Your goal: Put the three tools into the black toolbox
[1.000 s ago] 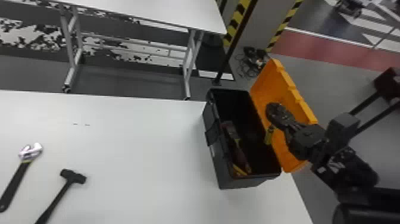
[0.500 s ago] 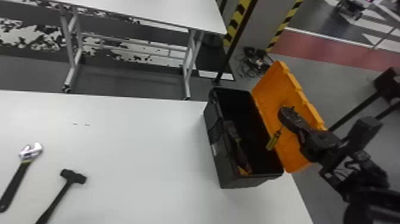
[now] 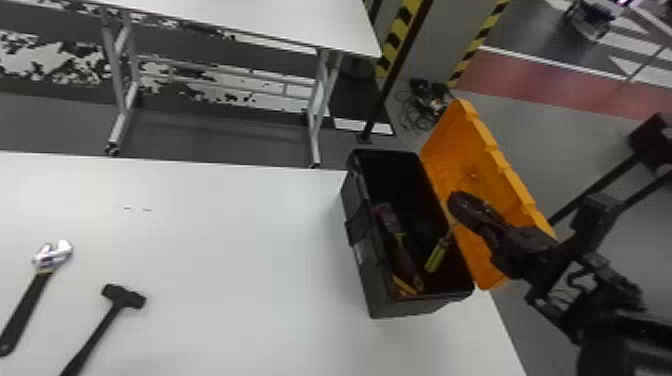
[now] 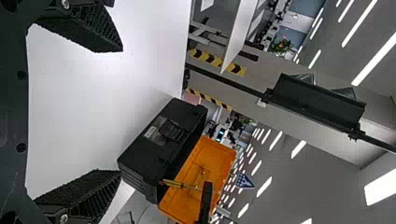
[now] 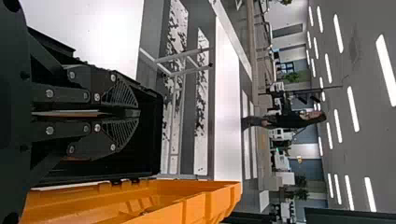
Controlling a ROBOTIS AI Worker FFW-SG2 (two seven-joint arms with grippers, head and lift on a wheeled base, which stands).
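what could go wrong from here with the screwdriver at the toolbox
The right tool is shut on the screwdriver's thin shaft with the handle hanging free, so it may swing or slip out early.

The screwdriver is near the hinge side of the black toolbox, so it might catch the rim when released.

The right tool is also close to the open orange lid and might knock it.

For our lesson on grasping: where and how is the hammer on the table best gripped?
Probably by the handle, close behind the head, coming from above and closing across it. The hammer lies on the table with its slim, straight handle running toward the robot; the head is thicker and sits crosswise.
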